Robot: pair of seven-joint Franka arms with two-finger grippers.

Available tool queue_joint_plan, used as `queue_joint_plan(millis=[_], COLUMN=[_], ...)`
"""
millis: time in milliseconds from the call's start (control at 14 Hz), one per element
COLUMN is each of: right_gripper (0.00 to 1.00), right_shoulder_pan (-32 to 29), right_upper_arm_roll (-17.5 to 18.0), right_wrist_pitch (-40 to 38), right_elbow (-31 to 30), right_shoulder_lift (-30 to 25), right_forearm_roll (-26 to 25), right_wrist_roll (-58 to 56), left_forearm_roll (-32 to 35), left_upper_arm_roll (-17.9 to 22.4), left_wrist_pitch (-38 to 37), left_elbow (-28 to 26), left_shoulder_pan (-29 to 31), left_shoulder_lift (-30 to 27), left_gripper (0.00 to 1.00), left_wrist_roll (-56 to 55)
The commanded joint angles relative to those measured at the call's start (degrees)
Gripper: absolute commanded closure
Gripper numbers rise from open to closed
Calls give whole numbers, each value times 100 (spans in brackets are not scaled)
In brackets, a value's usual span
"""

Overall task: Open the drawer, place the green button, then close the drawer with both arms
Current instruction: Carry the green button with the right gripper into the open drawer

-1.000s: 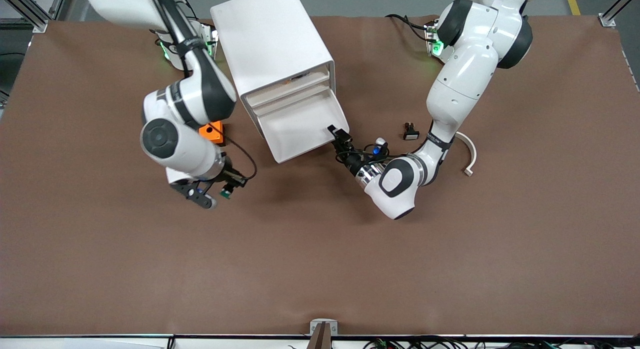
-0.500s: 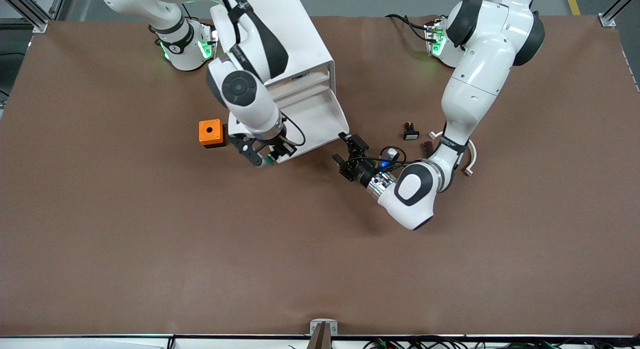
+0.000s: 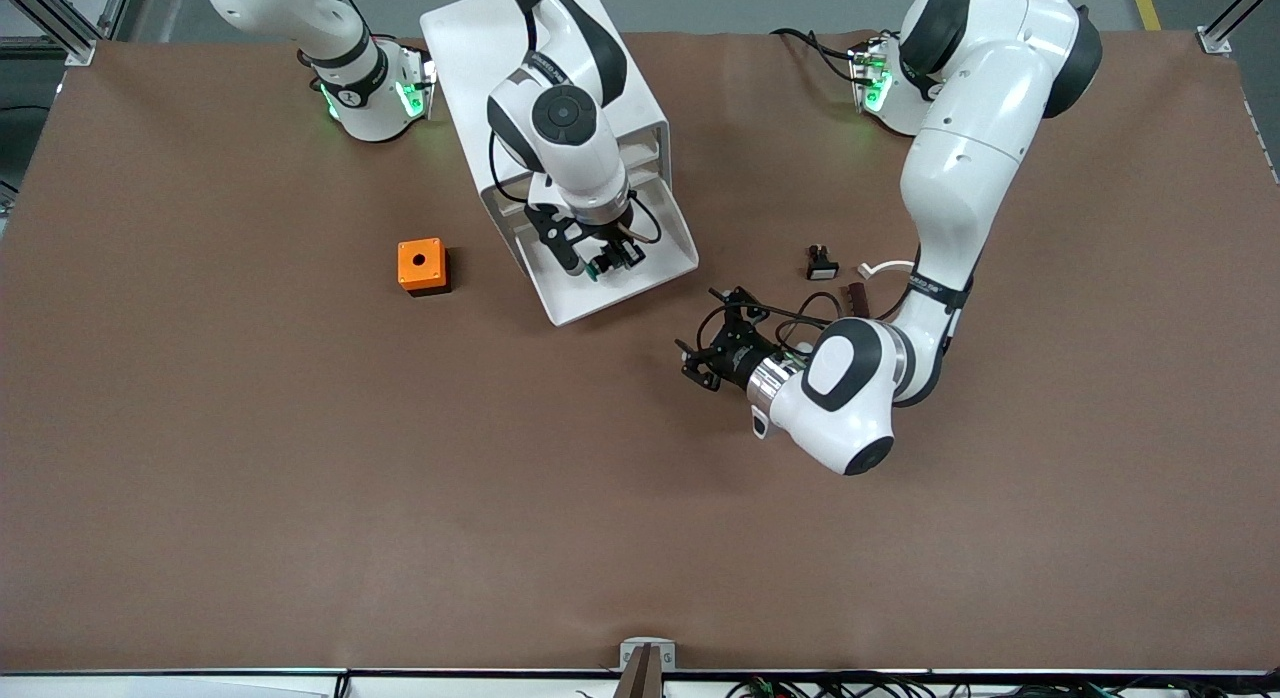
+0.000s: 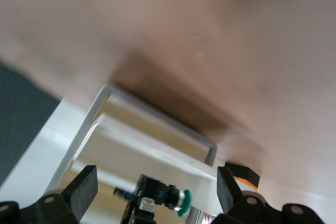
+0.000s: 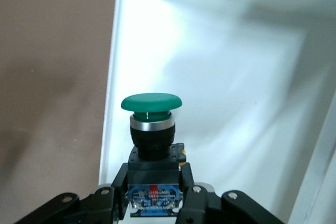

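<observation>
Holding button (image 5: 151,129), right gripper (image 3: 597,255) over drawer (image 3: 655,268)

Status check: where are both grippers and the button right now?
Right gripper shut on button, over open drawer. Left gripper open, over bare table, clear of drawer. Nothing in the way.
</observation>
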Motion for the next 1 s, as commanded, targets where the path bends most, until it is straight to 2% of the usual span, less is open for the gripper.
queue_joint_plan(millis=[0,143,214,286,357,571,643,786,929], right_gripper=[100,99,89,53,2,0,0,0,0], right_shoulder_pan=[112,113,104,95,95,-36,-159,-492,-879], right_upper_arm_roll=[-71,-80,-89,-89,-89,-97,-97,-89,-89], right_wrist_pitch=[245,255,255,237,228,97,-173,-1042,-1746], right_elbow=[-81,-29,-2,24,42,374,646,1278,1727], right_shoulder_lift=[134,223,267,285,293,285,285,320,311], right_forearm_roll=[11,-7,-33,-33,-33,-51,-120,-156,-156], right_wrist_roll=[265,265,265,265,274,160,-14,-899,-2363], left_forearm_roll=[740,1407,1672,1997,2357,3218,3552,3836,3959], left_upper_arm_roll=[33,16,-11,-20,-20,-20,-20,-46,-46], left_wrist_pitch=[761,1193,1316,1448,1658,2072,2134,2153,2153], left_elbow=[-66,-84,-75,-84,-84,-101,-110,-119,-154], left_shoulder_pan=[-115,-220,-230,-273,-300,-370,-388,-388,-432], left_shoulder_lift=[-386,-570,-588,-676,-746,-808,-808,-808,-800], left_gripper=[0,0,0,0,0,0,0,0,0], left_wrist_roll=[752,929,947,982,1026,1035,1026,1017,1000])
